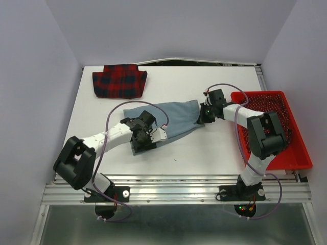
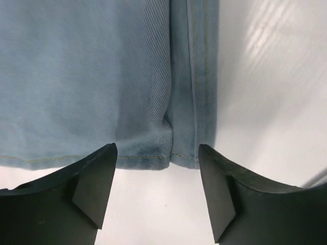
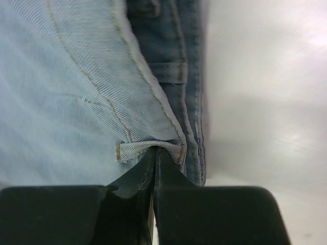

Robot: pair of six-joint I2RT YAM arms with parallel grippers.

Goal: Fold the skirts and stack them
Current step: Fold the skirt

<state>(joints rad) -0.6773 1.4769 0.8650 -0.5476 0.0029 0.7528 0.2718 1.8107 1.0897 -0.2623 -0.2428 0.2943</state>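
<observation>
Checking top view: light blue-grey denim skirt (image 1: 176, 118) lies mid white tabletop (image 1: 204, 148), long axis diagonal, near-left to far-right. Left claw (image 1: 147, 139) is at its near-left end, right claw (image 1: 202, 117) at its far-right end. Folded red-and-navy plaid skirt (image 1: 119, 80) sits at the far-left corner, well apart. Red plastic basket (image 1: 301, 153) is at the right edge.

Left wrist view: left claw (image 2: 156, 168) is wide and holds nothing. The stitched hem (image 2: 143, 159) lies just ahead, between the jaws.

Right wrist view: right claw (image 3: 155, 173) is pinched tight on the waistband by a belt loop (image 3: 127, 151).

My read: the skirt is already folded along that axis; left has let go of the hem and right needs to open next.
</observation>
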